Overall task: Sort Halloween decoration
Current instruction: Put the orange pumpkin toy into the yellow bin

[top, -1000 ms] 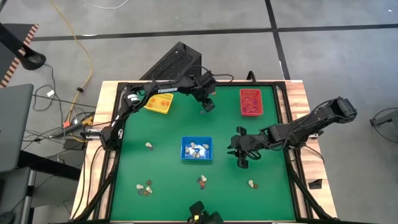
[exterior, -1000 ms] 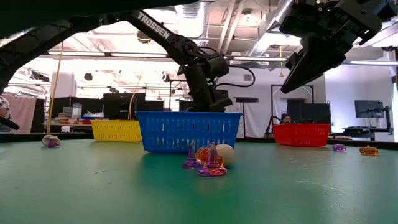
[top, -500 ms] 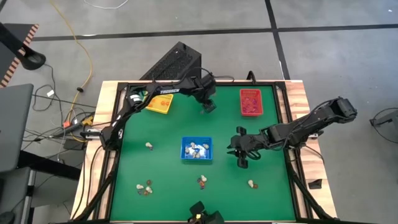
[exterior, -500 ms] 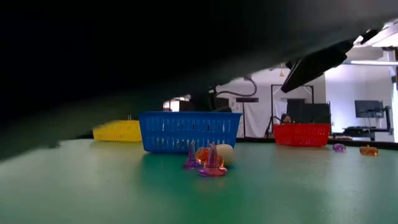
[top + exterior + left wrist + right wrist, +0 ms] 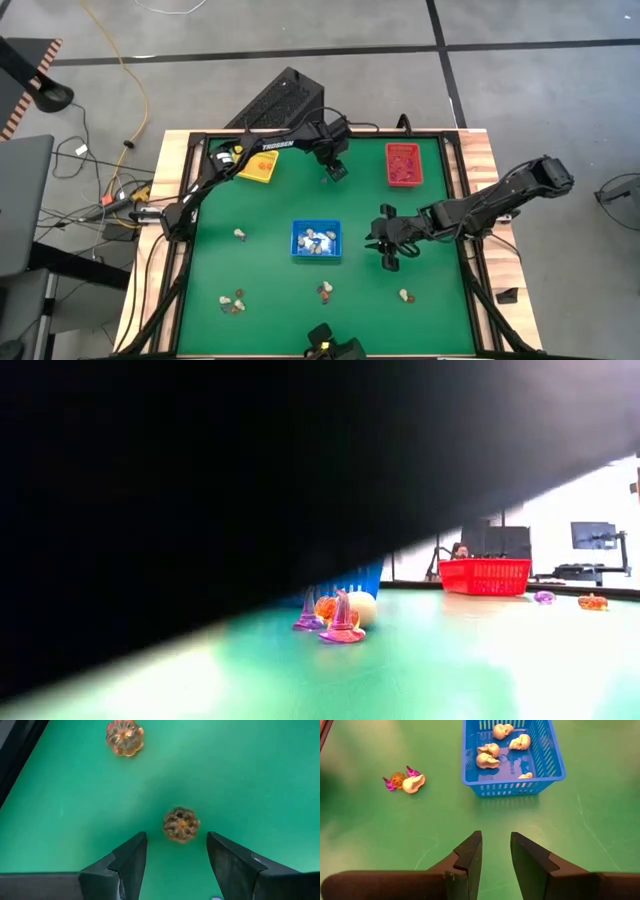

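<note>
- I see left gripper (image 5: 175,857) half open, empty; pumpkin trinket (image 5: 181,824) just beyond its fingertips, between them
- right gripper (image 5: 496,851) narrow, empty; blue tray (image 5: 555,767) ahead

— What carries everything?

— A green table (image 5: 270,200) with a dark frame and wooden edges.

— What lies on it?

— A blue tray (image 5: 316,240) near the middle, a yellow tray (image 5: 256,166) far left, a red tray (image 5: 403,164) far right. Loose trinkets: one (image 5: 240,235) left of the blue tray, a cluster (image 5: 233,302) near left, another cluster (image 5: 325,292) just nearer than the blue tray, one (image 5: 404,296) near right.
</note>
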Robot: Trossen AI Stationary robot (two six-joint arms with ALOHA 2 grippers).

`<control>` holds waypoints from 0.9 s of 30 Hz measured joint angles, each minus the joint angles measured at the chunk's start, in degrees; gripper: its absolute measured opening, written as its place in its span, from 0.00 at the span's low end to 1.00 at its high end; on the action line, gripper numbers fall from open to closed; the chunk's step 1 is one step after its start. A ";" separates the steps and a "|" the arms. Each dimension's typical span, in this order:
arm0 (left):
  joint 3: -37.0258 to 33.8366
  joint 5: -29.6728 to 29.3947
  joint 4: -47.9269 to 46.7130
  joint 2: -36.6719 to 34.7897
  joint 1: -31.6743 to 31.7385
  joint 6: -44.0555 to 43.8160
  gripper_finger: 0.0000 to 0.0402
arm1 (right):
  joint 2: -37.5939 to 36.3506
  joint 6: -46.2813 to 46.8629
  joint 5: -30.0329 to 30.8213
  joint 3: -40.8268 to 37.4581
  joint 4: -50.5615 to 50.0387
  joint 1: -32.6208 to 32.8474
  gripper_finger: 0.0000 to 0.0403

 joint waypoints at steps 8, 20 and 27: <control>0.00 -0.12 0.43 0.00 -0.32 3.44 0.49 | 0.00 -0.28 0.03 0.00 -0.02 0.02 0.33; -0.07 -0.41 2.69 0.00 -2.26 14.99 0.49 | 0.00 -0.83 0.06 0.00 -0.06 0.00 0.33; -0.07 -0.44 2.06 0.00 -2.10 14.91 0.49 | 0.00 -0.90 0.11 0.00 -0.06 0.00 0.33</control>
